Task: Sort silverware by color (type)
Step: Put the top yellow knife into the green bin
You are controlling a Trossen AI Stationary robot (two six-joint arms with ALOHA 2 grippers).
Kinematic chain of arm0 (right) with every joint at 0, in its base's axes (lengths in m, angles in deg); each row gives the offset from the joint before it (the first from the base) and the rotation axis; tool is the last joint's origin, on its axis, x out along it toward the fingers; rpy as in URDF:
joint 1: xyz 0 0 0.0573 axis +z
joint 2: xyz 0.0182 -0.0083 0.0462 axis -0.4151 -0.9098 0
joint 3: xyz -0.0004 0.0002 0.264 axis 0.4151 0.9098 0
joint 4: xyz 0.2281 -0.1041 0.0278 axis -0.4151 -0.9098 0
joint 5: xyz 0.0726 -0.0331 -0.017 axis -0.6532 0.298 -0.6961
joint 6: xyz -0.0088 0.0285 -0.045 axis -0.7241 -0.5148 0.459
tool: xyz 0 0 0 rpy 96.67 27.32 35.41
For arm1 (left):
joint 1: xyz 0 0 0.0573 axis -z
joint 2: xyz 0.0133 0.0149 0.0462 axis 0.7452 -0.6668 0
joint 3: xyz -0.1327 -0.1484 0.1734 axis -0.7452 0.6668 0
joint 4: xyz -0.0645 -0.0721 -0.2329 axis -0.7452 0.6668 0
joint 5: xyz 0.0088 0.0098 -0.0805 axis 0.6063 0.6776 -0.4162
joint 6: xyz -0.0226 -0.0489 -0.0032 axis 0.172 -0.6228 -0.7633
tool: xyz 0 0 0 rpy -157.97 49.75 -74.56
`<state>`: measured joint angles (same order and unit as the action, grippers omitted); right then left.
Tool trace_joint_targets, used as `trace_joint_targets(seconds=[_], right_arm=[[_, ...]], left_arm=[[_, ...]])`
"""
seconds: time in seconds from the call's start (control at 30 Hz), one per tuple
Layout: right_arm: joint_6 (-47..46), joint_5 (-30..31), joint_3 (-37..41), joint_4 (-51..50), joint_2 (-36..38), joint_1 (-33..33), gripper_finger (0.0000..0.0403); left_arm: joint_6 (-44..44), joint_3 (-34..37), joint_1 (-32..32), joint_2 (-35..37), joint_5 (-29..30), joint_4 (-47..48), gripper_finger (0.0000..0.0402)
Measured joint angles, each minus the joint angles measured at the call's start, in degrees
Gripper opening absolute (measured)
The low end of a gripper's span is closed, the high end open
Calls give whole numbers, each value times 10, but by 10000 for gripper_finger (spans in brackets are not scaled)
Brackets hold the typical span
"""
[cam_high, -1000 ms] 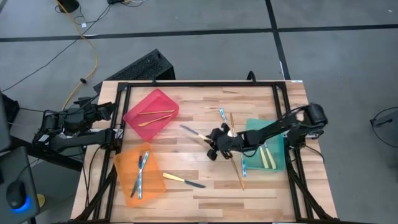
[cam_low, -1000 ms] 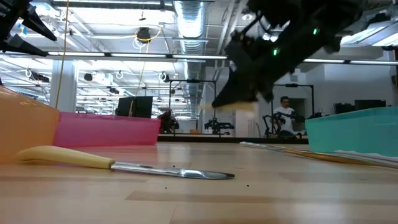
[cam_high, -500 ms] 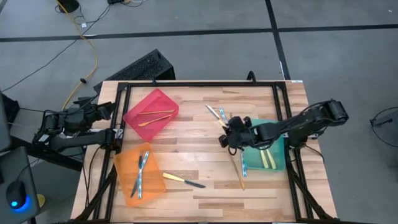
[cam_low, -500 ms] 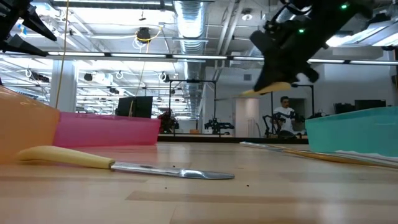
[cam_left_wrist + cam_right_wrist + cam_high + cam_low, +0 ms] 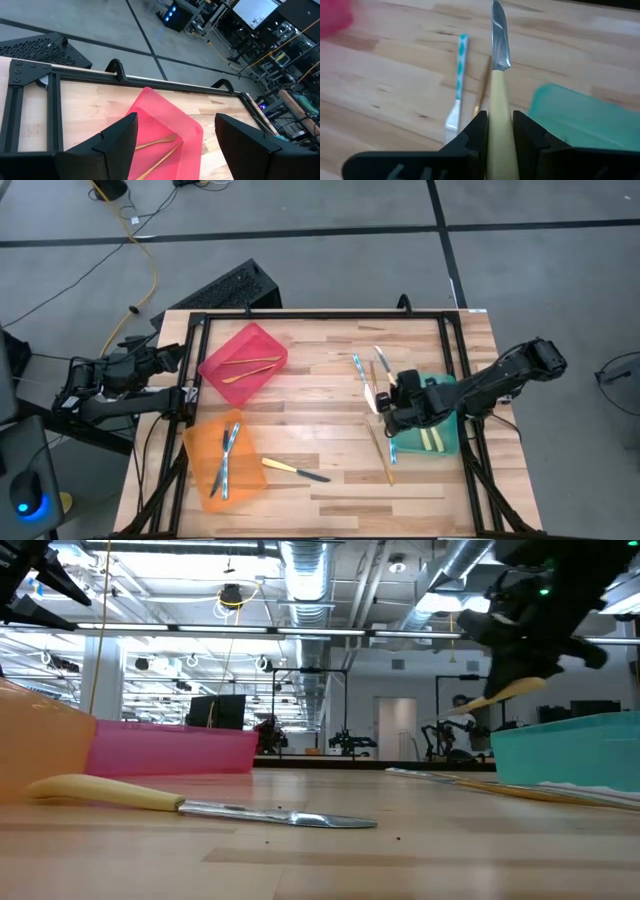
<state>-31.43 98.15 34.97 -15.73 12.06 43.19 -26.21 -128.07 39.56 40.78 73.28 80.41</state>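
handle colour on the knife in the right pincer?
Pale yellow handle, silver blade: the knife is clamped in the right pincer. Clearest in the right wrist view.

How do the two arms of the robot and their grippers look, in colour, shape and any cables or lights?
Both arms are black and jointed, built of slim tube-like links with chunkier joints. The left gripper has two broad, flat, matte black fingers with angular, wedge-shaped tips. The right gripper has the same dark fingers. A small green light glows on the right arm in the low view. Thin black cables run along the left arm.
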Motion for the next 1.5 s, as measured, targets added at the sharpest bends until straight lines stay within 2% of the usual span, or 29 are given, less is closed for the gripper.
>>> trace_joint_targets(seconds=[0.27,0.5,0.8,1.03,1.23,1.37,1.5], right_arm=[[-163,0,0,-124,0,75,81],[-217,-11,0,-147,0,153,82],[-356,-78,0,-222,-2,251,82],[-365,-110,-7,-222,-2,293,82],[-367,-173,-7,-223,-6,293,82],[-367,-204,-7,-217,-41,293,82],[-366,-248,-7,-201,-106,289,82]], left_arm=[[0,0,0,0,0,0,247],[0,0,0,0,0,0,247],[0,0,0,0,0,1,247],[-1,0,0,0,0,15,247],[-1,0,0,0,-1,15,247],[-2,0,0,0,-5,14,247],[-2,0,0,0,-5,14,247]])
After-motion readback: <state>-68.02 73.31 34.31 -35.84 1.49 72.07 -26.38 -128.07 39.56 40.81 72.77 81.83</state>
